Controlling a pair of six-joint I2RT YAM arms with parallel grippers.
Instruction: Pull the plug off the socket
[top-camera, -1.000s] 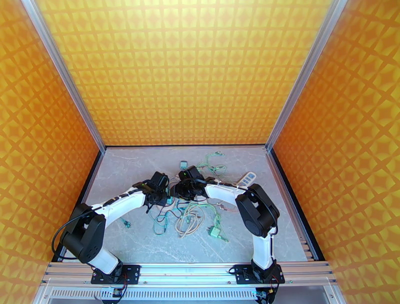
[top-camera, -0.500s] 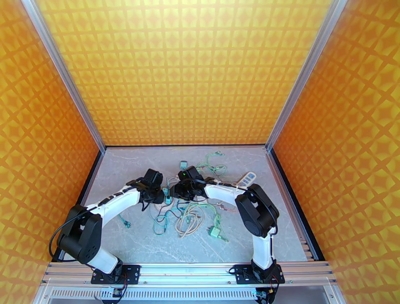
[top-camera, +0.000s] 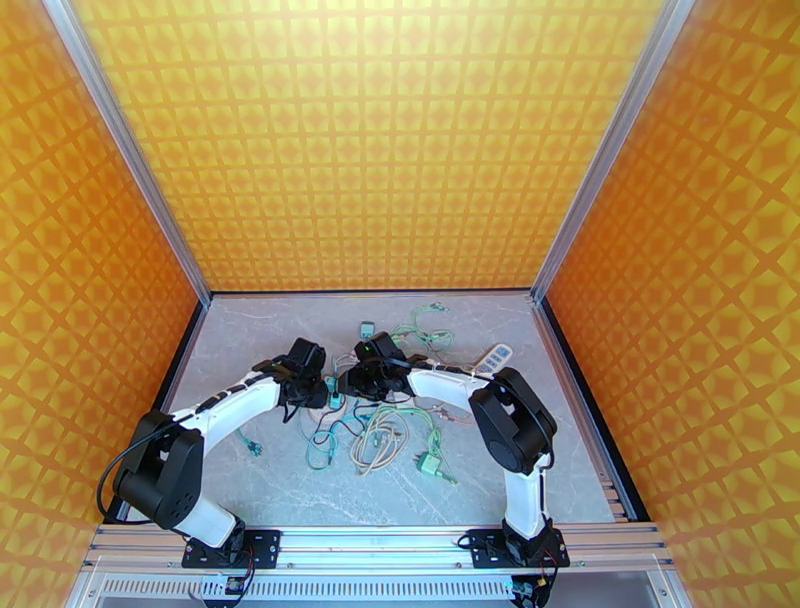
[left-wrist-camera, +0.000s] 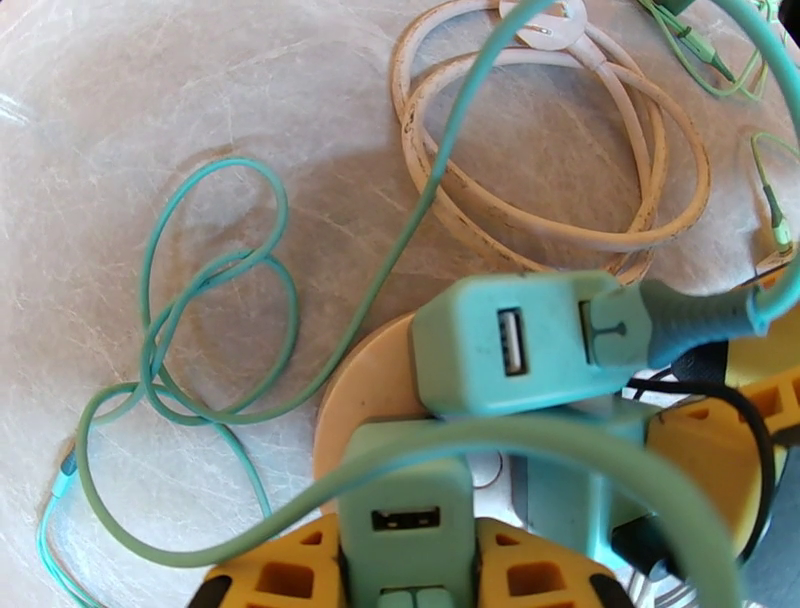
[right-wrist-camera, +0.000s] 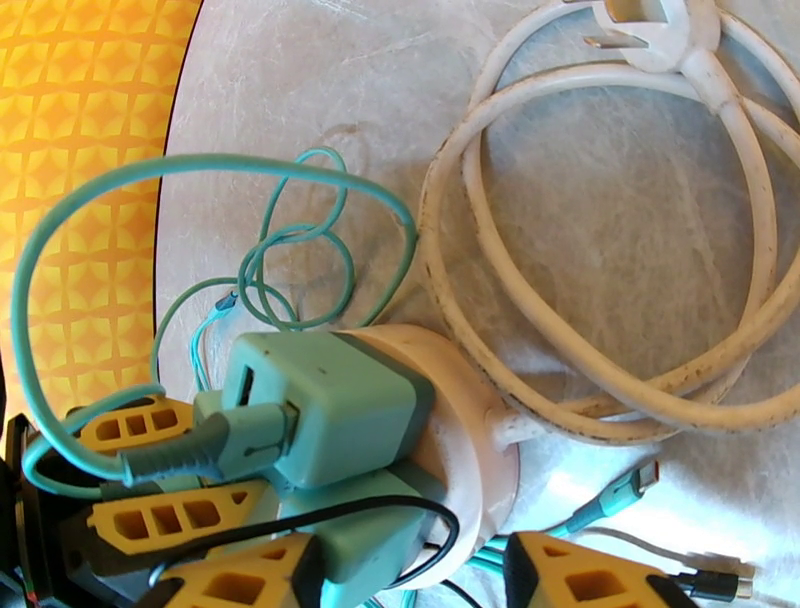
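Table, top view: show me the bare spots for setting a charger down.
Bare table: its far left corner, and the near strip along the rail, left of the green plug. Crowded mid-table: cream cable coil and teal cables around the socket.

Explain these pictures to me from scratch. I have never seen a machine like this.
This is a pair of white robot arms, the left arm and the right arm, bolted at the near edge of a marble table inside orange walls. The wide picture comes from a camera above and behind them. The two close-ups come from a camera on each wrist. On the table lie a coiled cream cable, thin green wires, a small white device and a round cream socket with a teal charger sitting on it. The yellow left claw is shut on another teal plug beside it. The right claw sits astride the socket, apparently clamping it.
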